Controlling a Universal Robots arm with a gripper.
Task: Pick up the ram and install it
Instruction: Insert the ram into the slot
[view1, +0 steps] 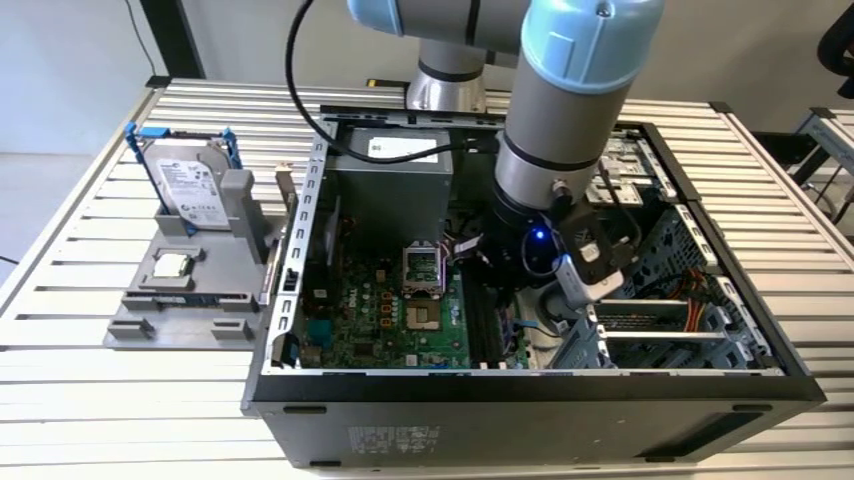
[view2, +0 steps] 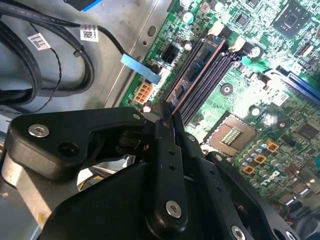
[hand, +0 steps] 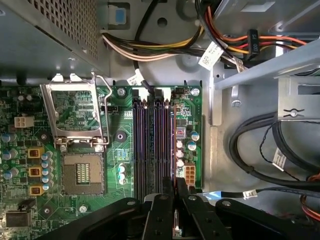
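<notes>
Gripper (view2: 167, 117) fingers pinched on the ram (view2: 197, 67), which stands edge-on in the outermost black slot of the motherboard (hand: 117, 135), beside the empty processor socket (hand: 82, 172). Beyond the open computer case (view1: 534, 390), hard drive (view1: 187, 185) sits in a grey holder.

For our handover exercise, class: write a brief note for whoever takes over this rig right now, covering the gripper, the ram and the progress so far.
Gripper: shut on the middle of the ram, low inside the open computer case.
Ram: upright on its edge, lined up along the black slots, at the slot nearest the edge of the motherboard.
Done: ram picked up and brought to the slots.
Left: not released; whether it is fully seated cannot be told.
</notes>
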